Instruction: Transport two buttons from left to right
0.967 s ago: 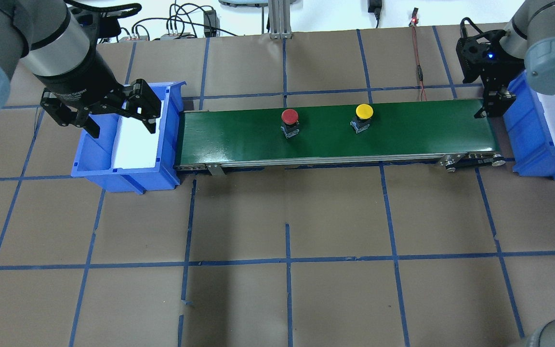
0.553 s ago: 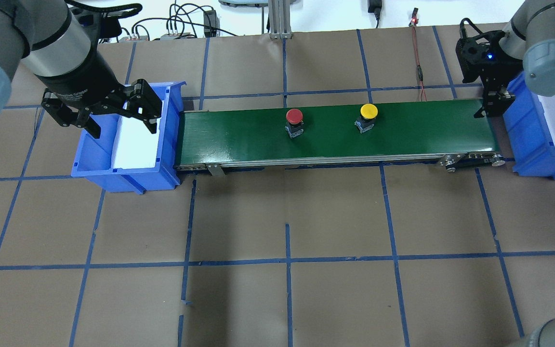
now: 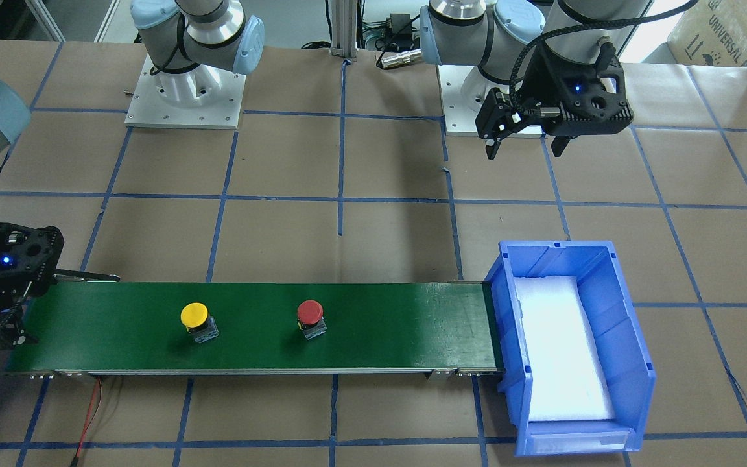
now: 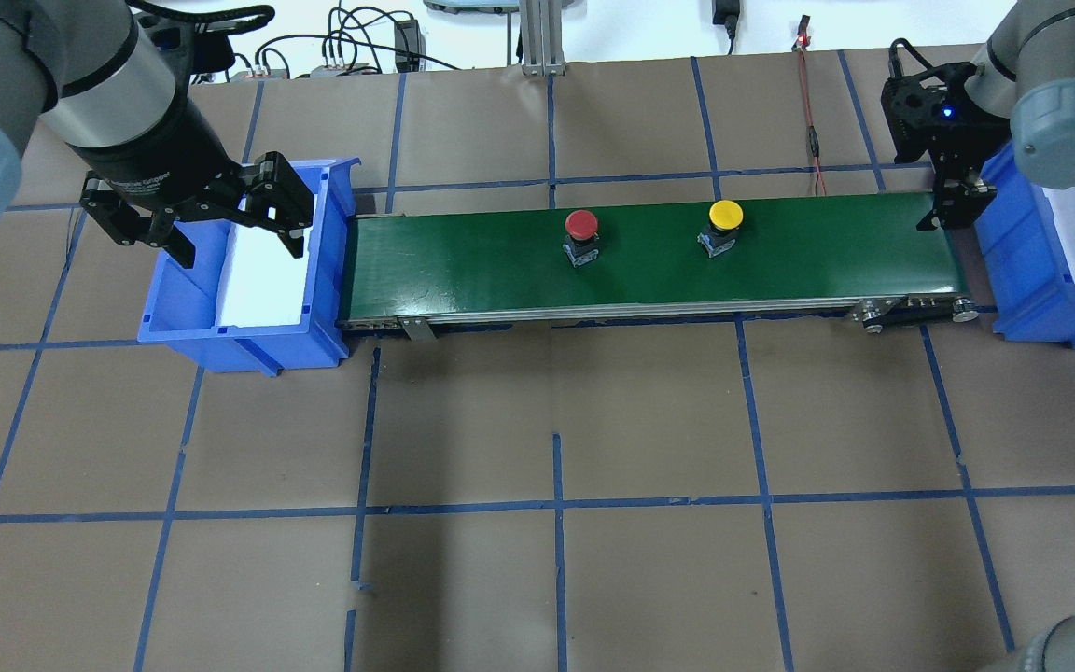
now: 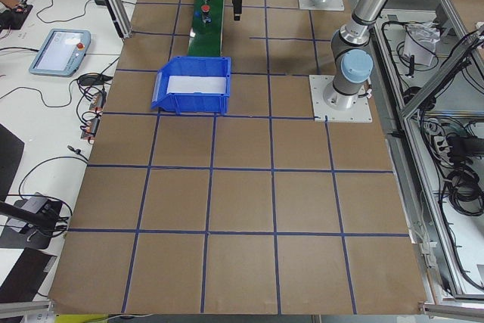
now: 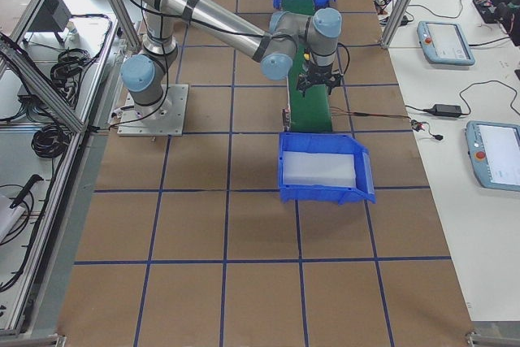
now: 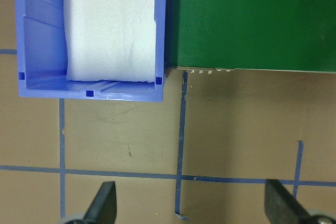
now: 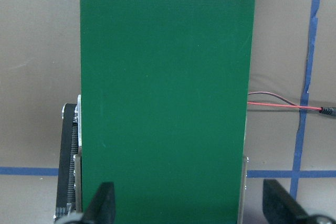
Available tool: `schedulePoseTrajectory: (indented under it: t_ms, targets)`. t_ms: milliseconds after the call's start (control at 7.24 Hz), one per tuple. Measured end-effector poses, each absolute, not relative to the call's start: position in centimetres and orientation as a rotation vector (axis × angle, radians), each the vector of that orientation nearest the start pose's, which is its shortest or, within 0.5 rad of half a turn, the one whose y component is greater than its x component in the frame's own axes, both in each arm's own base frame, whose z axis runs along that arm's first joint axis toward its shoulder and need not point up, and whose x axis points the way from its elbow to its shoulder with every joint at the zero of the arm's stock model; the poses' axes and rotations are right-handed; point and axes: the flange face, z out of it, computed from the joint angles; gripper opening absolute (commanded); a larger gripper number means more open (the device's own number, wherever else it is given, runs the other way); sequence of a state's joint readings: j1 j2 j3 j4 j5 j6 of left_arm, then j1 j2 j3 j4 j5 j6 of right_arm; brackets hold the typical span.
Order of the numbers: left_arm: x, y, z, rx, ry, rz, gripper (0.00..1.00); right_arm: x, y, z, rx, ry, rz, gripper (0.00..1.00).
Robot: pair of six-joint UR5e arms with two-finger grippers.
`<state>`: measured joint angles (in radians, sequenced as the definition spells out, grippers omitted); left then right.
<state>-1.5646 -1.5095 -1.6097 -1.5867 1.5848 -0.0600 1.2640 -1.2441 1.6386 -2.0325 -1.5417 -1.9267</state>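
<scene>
Overhead view: behind the robot (image 4: 108, 103), facing forward and down. Front view: opposite side, facing the robot, steep; both share the green belt (image 4: 481, 261). Two end views: high, far, along the table (image 5: 242, 209). Wrist views: close, straight down, past left gripper (image 7: 191, 200) onto blue bin (image 7: 42, 45) and belt end; past right gripper (image 8: 189, 198) onto belt's other end.

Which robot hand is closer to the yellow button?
Right. The right gripper hangs at the belt end nearest the yellow button. The left gripper hangs by the blue bin, beyond the red button.
</scene>
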Motion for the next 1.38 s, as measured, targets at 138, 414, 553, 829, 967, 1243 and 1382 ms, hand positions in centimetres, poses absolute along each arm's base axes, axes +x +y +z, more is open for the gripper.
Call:
schedulePoseTrajectory:
  t_ms: [138,414,553,829,967,1243,1382]
  targets:
    - [-12.9,-46.7,49.6,-0.104,3.126,-0.011,0.99,-5.3,-61.8,32.0,-2.316,2.188,-0.087,0.99]
    - [-12.9,-46.7,49.6,-0.103,3.125,-0.010,0.99,-5.3,-62.0,31.3,-2.332,2.159,-0.084,1.00]
    - [-12.9,-46.7,49.6,-0.103,3.125,-0.010,0.99,-5.5,-62.2,30.6,-2.339,2.146,-0.086,1.00]
    - [-12.9,-46.7,49.6,-0.102,3.126,-0.009,0.99,-5.7,-62.5,29.9,-2.345,2.131,-0.088,1.00]
    - [-12.9,-46.7,49.6,-0.102,3.126,-0.009,0.99,-5.7,-62.5,29.8,-2.341,2.132,-0.090,1.00]
    - [-13.0,-46.7,49.5,-0.101,3.126,-0.008,0.99,-5.6,-62.4,29.6,-2.334,2.134,-0.091,1.00]
    - [-13.0,-46.7,49.5,-0.101,3.126,-0.008,0.99,-5.6,-62.4,29.6,-2.332,2.135,-0.092,0.98]
